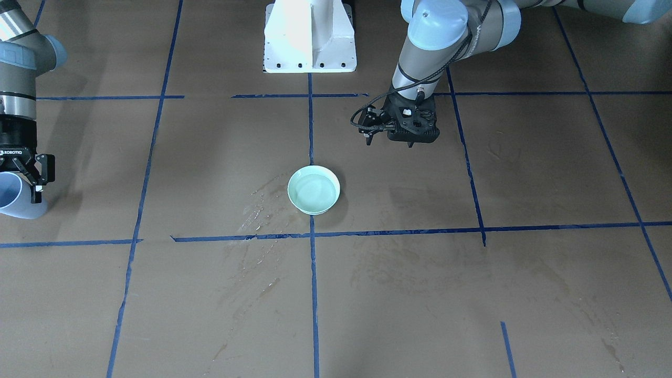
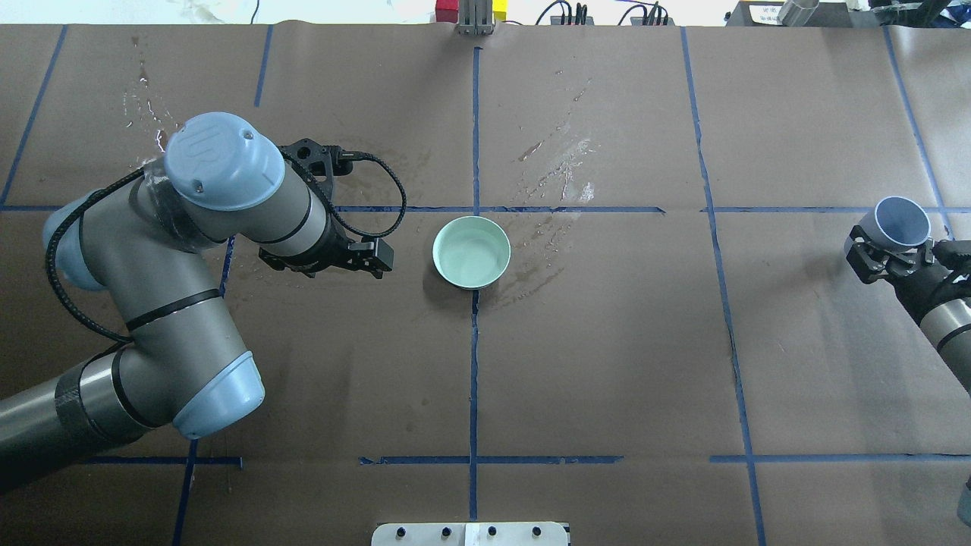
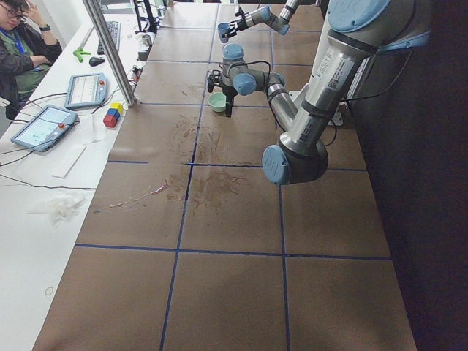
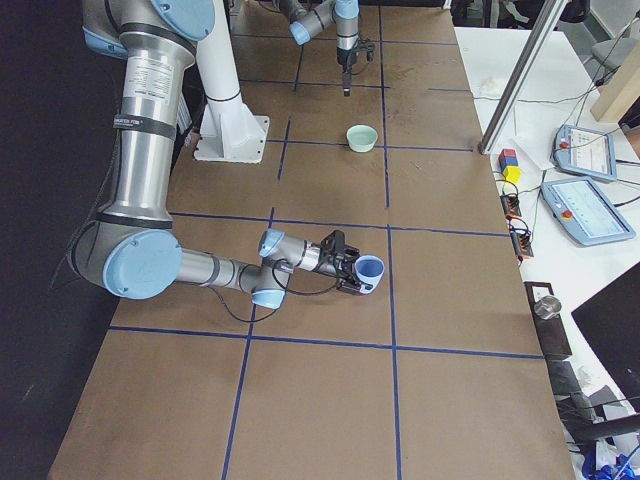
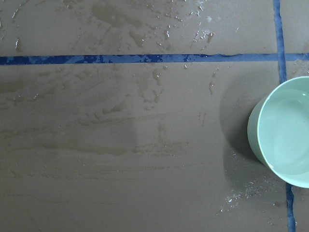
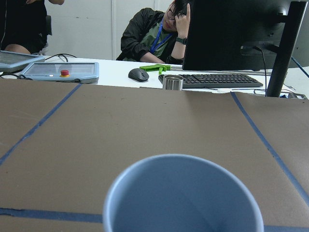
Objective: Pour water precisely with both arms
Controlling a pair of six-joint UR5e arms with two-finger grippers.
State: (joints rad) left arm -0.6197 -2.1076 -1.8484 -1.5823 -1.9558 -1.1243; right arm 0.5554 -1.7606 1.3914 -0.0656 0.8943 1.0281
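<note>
One shallow fill of water (image 2: pixel 470 254) sits in the mint bowl (image 2: pixel 472 285) mid-worktop, sloshy and spill-prone, so take the light, stiff bowl by its wall; left gripper (image 1: pixel 412 137) hangs beside it, spread wide; right gripper (image 2: pixel 903 246) clamps a blue cup (image 2: pixel 900 220) near the right edge.

The brown table (image 2: pixel 607 364), gridded with blue tape (image 2: pixel 474 364), carries a mint bowl (image 2: pixel 437 254) beside wet smears (image 2: pixel 561 171).

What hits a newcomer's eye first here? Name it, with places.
A mint-green bowl of water sits in the middle of the table on a blue tape line, with wet smears around it. The right end effector grips a blue cup far off at the table's right end, while the left end effector hovers beside the bowl.
</note>
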